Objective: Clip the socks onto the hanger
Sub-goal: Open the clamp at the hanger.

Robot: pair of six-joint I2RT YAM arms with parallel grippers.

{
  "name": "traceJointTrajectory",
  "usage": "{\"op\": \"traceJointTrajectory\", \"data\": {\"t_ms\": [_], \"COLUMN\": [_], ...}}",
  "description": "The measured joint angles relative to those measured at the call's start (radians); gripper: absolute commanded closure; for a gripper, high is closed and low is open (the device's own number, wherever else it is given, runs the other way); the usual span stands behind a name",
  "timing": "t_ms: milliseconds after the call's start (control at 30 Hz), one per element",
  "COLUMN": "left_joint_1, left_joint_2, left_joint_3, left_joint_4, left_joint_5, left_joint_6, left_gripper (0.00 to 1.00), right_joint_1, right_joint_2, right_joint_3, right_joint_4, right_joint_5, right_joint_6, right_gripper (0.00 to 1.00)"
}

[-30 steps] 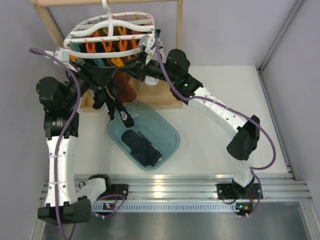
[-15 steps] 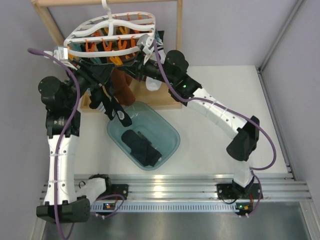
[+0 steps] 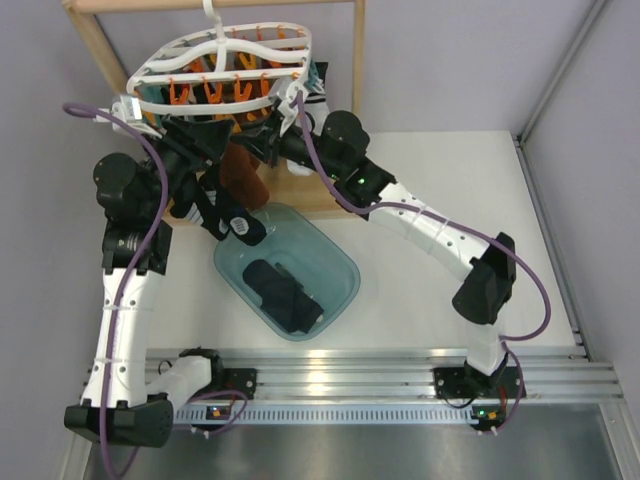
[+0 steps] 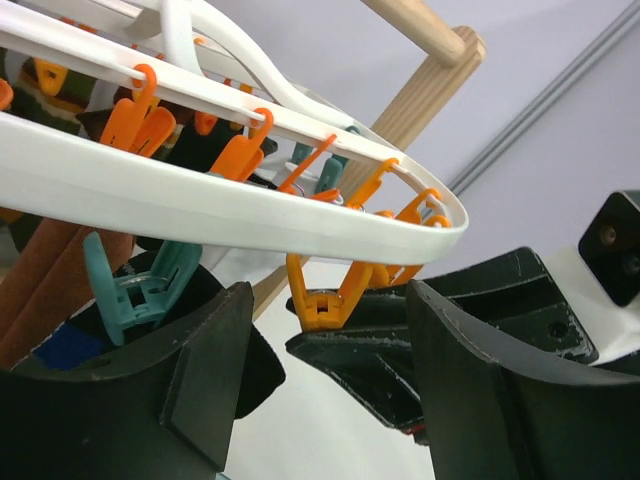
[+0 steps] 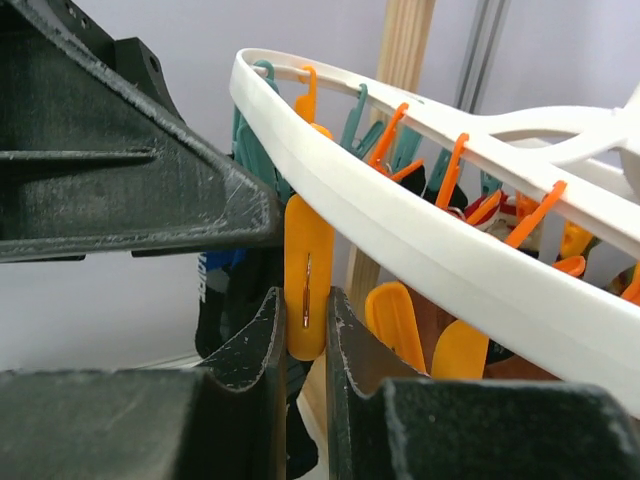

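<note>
The white lattice hanger (image 3: 225, 60) hangs from the wooden rack with orange and teal clips under it. My right gripper (image 5: 305, 310) is shut on an orange clip (image 5: 308, 270) at the hanger's rim and holds it by its side edges. My left gripper (image 4: 328, 335) is open, its jaws wide apart around that orange clip (image 4: 325, 300) and the right fingers (image 4: 380, 365). A black sock with blue and white marks (image 3: 228, 212) hangs just under the left gripper (image 3: 205, 140). It also shows behind the clip in the right wrist view (image 5: 215, 290). What holds it is hidden.
A teal plastic bin (image 3: 340, 265) sits below the hanger with more dark socks (image 3: 285, 295) inside. A brown sock (image 3: 245, 180) hangs from the hanger. The wooden rack post (image 3: 95, 45) stands at the far left and its base board lies behind the bin.
My left arm has shifted right and in toward the hanger, and the hanging black sock moved up and left with it. My right arm edged left, still on the clip. The hanger swung slightly.
</note>
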Motion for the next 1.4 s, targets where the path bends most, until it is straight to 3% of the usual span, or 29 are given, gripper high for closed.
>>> {"op": "traceJointTrajectory", "data": {"t_ms": [567,800,1033,1167,1400], "left_joint_1": [-0.026,-0.027,-0.027,-0.027,-0.032], "left_joint_2": [0.019,0.025,0.035,0.064,0.103], "left_joint_3": [-0.006,-0.005,0.007,0.017,0.054], "left_joint_4": [0.015,0.018,0.011,0.011,-0.004], "left_joint_5": [-0.076,-0.076,-0.051,-0.041,-0.021], "left_joint_6": [-0.018,-0.013,0.037,0.075,0.128], "left_gripper": [0.31,0.25,0.3,0.38,0.35], "right_joint_1": [0.011,0.011,0.011,0.011,0.01], "right_joint_2": [0.0,0.0,0.0,-0.001,-0.001], "right_joint_3": [-0.024,-0.024,-0.024,-0.024,-0.031], "right_joint_4": [0.02,0.026,0.026,0.05,0.057], "right_joint_5": [0.028,0.027,0.023,0.005,0.0], "right_joint_6": [0.035,0.065,0.085,0.085,0.092], "right_gripper": [1.0,1.0,1.0,1.0,1.0]}}
